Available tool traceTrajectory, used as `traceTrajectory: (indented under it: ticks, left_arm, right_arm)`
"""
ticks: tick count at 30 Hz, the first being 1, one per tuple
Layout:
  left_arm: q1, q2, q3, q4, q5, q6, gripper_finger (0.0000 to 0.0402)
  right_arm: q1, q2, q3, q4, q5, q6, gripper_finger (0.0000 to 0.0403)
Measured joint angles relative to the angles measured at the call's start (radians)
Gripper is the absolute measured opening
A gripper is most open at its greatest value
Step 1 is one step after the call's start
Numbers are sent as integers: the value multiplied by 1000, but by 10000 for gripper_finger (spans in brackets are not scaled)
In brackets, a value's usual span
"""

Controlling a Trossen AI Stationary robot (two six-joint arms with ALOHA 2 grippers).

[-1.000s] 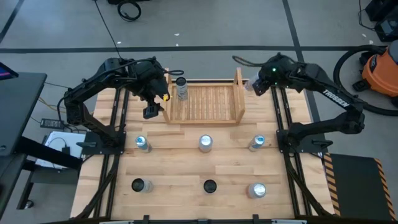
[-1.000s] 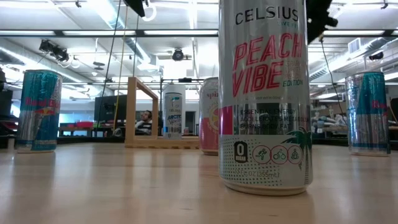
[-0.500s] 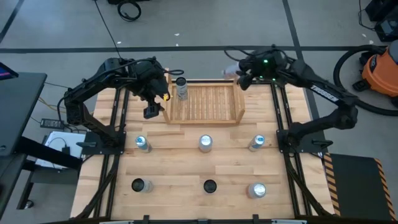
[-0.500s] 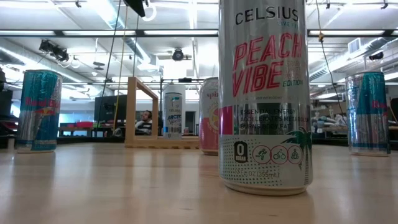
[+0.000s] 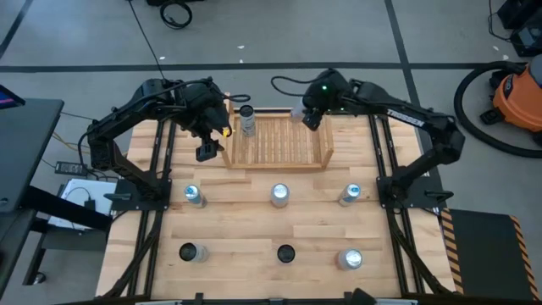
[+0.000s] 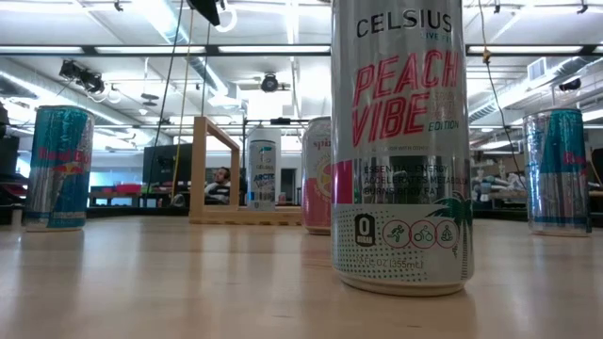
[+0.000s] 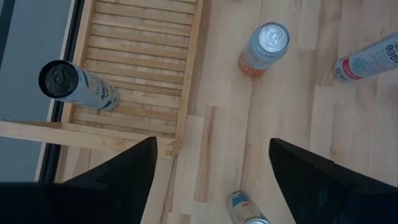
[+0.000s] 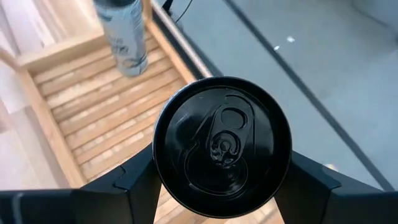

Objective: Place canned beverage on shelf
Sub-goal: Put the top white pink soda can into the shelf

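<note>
overhead, my right pincer (image 5: pixel 310 117) gripped one black-topped round can (image 8: pixel 222 146) above the slatted wooden shelf (image 5: pixel 279 144), where one silver can (image 5: pixel 246 119) stood; my left pincer (image 5: pixel 208 146) hung released beside it.

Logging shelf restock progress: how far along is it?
One can already stands in the shelf. The right gripper holds a black-topped can over the shelf's far edge. Six cans wait on the table. The left gripper hovers open beside the shelf.
</note>
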Motion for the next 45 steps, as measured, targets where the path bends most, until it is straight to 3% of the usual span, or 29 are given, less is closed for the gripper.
traceTrajectory:
  ticks: [24,29,45]
  left_arm:
    - [0,0,0,2,0,-1,311]
    - [0,0,0,6,0,-1,311]
    - [0,0,-2,17,0,0,311]
  right_arm:
    - [-19,300,230,-32,-137,-62,255]
    - [-1,351,239,15,-184,-83,256]
    - [15,435,239,108,-184,-102,257]
